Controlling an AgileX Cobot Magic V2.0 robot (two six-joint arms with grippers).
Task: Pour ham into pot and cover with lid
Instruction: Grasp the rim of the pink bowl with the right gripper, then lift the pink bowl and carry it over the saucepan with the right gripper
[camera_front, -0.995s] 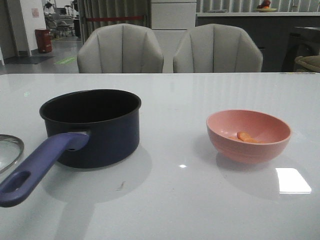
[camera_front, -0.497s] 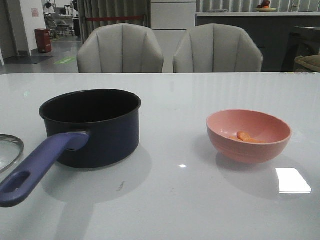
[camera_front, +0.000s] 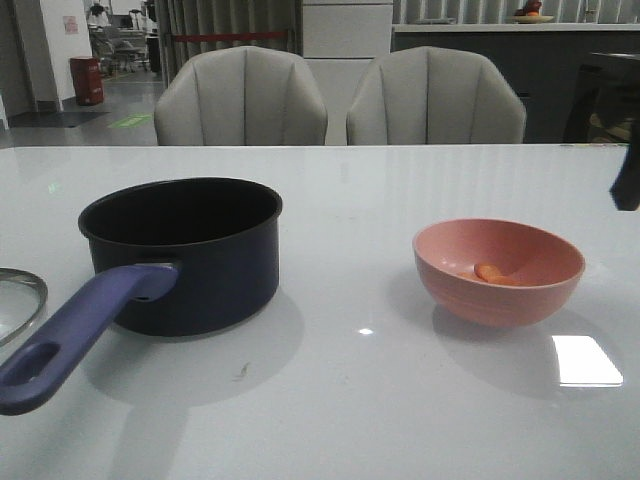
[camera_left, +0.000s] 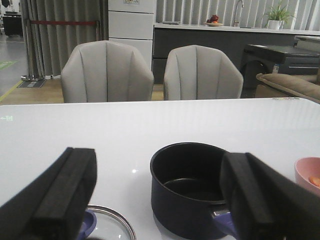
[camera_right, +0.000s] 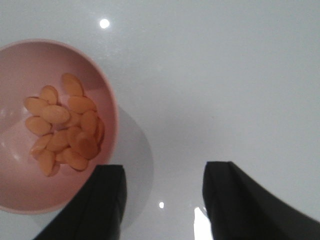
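The dark navy pot (camera_front: 185, 255) stands at the left of the table, empty, its purple-blue handle (camera_front: 80, 335) pointing toward me. The glass lid (camera_front: 20, 300) lies flat at the far left edge, mostly cut off. The ham (camera_front: 490, 272) lies in a pink bowl (camera_front: 520, 290) at the right. My left gripper (camera_left: 157, 167) is open and empty, back from the pot (camera_left: 185, 190) and the lid (camera_left: 112, 225). My right gripper (camera_right: 164, 172) is open and empty, above the table just beside the bowl (camera_right: 20, 65) with the ham (camera_right: 65, 125).
Two grey chairs (camera_front: 240, 100) stand behind the table's far edge. A dark part of my right arm (camera_front: 626, 175) shows at the right edge of the front view. A bright light patch (camera_front: 585, 360) lies on the table in front of the bowl.
A dark part of my right arm has come into the front view at the right edge. The pot, lid and bowl have not moved.
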